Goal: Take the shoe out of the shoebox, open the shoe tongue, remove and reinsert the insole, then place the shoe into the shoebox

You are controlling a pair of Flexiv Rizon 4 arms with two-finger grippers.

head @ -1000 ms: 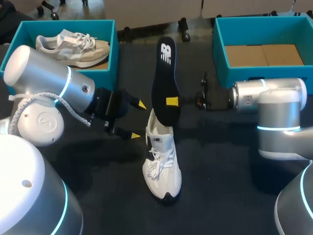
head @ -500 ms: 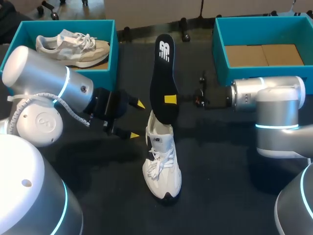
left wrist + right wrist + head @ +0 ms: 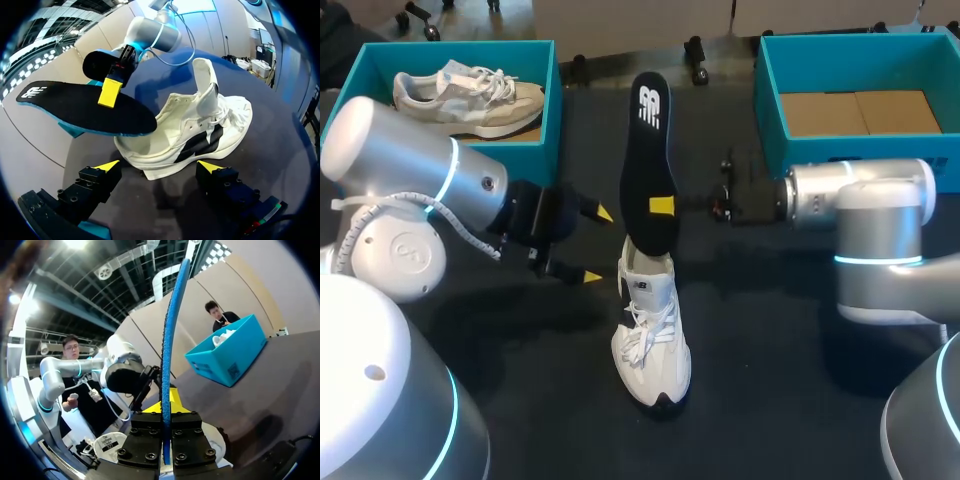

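Right gripper (image 3: 662, 206) slid bit toward tabletop's left edge since a sec ago, flat black foam insole (image 3: 648, 165) riding along. Left gripper (image 3: 598, 245) backed off a touch.

Right fingers clamped on insole's faces, roughly mid-length. Left fingers apart, holding nothing, just beside white lace-up sneaker (image 3: 650, 330).

Sneaker stands mid-tabletop, toe toward near edge. Insole's lower end at shoe opening.

We reckon insole light, thin, bendy, so grab nearer tip or it folds. Shoe soft, light, skids easy, so we'd brace heel collar.

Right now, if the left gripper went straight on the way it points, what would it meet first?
The left gripper would most likely meet the white shoe at its heel end, just ahead; the black insole seems to hang above that line.
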